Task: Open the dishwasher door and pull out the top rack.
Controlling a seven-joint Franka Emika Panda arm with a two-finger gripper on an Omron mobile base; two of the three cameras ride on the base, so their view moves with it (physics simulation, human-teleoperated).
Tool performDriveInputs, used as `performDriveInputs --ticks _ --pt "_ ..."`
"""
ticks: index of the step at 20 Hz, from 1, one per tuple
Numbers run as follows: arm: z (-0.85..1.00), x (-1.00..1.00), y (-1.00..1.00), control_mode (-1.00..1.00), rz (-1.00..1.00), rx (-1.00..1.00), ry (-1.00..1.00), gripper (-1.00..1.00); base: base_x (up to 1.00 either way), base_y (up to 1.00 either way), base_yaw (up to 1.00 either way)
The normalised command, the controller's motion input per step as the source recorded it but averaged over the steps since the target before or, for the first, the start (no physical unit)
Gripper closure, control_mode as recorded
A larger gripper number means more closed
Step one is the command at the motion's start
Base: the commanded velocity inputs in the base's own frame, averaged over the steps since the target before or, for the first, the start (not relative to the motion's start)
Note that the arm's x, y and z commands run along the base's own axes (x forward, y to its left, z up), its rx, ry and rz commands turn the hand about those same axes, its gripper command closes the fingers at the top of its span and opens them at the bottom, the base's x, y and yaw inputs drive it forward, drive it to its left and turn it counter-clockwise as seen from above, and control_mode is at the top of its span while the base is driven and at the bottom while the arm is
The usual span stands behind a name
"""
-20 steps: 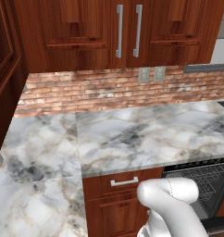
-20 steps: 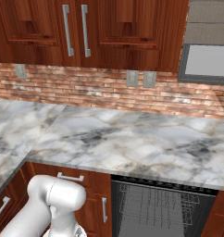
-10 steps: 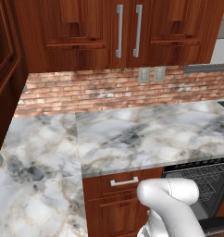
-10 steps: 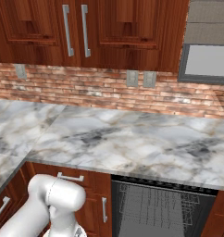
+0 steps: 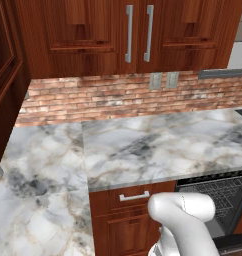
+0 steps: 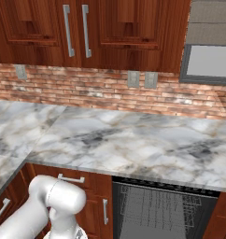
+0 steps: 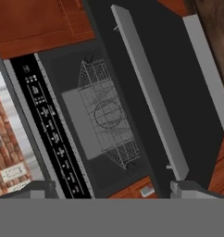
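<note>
Black dishwasher door, grey wire top rack

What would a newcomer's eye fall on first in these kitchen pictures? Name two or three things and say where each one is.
The wide marble counter spans the middle, under a red brick wall. Below its front edge the dishwasher stands open, its grey wire top rack showing inside. In the hand view, the black dishwasher door with its long grey bar handle lies swung down.

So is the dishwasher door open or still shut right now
Open. In the right base view the dishwasher cavity under the counter is exposed, with the top rack visible inside. In the hand view the dishwasher door hangs swung away, its bar handle facing the camera.
</note>
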Motion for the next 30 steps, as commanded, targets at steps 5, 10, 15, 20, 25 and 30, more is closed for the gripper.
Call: performDriveInputs --ticks 5,10,15,20,25,30 --pt "0.15 0.00 0.00 -1.00 -0.02 0.00 0.01 -1.00 0.00 0.00 0.00" --pt "0.19 0.02 0.00 -1.00 0.00 0.00 0.00 -1.00 0.00 0.00 0.00" --pt "0.14 0.05 0.01 -1.00 0.00 -0.01 0.00 -1.00 0.00 0.00 0.00" --pt "0.17 0.05 0.00 -1.00 0.00 -0.01 0.00 -1.00 0.00 0.00 0.00" --pt "0.15 0.09 0.00 -1.00 0.02 -0.01 0.02 -1.00 0.00 0.00 0.00" --pt "0.03 0.11 0.00 -1.00 0.03 0.00 0.05 -1.00 0.00 0.00 0.00"
